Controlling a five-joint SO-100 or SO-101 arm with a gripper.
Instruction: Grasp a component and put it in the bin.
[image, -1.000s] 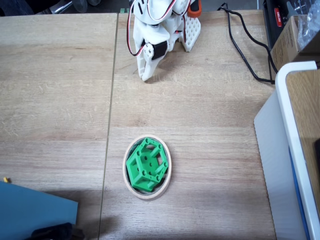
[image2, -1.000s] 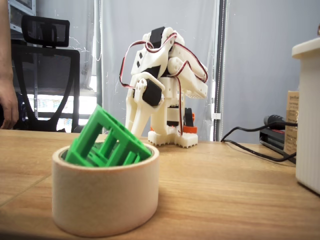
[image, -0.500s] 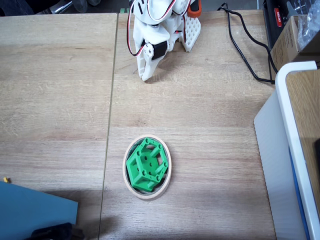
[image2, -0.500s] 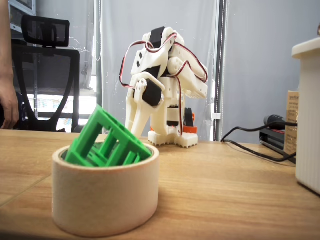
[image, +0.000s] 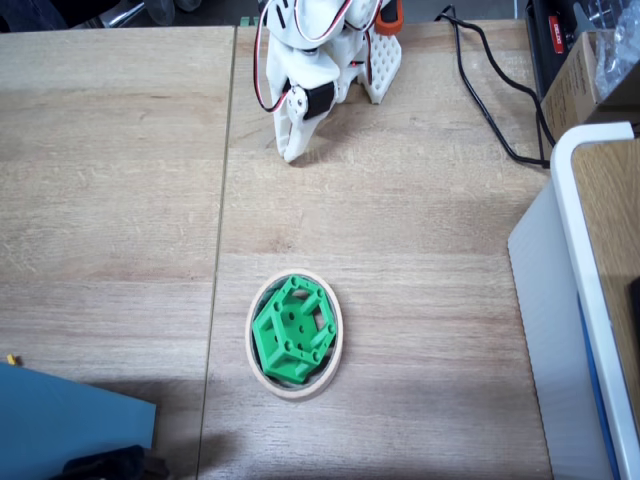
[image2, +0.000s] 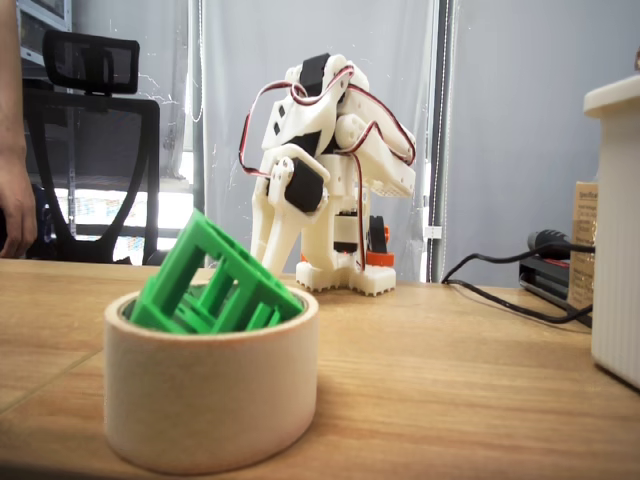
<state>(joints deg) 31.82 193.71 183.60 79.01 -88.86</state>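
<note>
White arm folded over base, gripper (image: 291, 152) tips down near wood table (image: 120, 180), fingers together, empty. Well clear of gripper: green hexagonal component (image: 291, 330) tilted inside beige tape-ring bin (image2: 210, 400).

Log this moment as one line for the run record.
green part: tilted inside tape ring | claw: near base, tips at table, holding nothing | arm: folded
</note>
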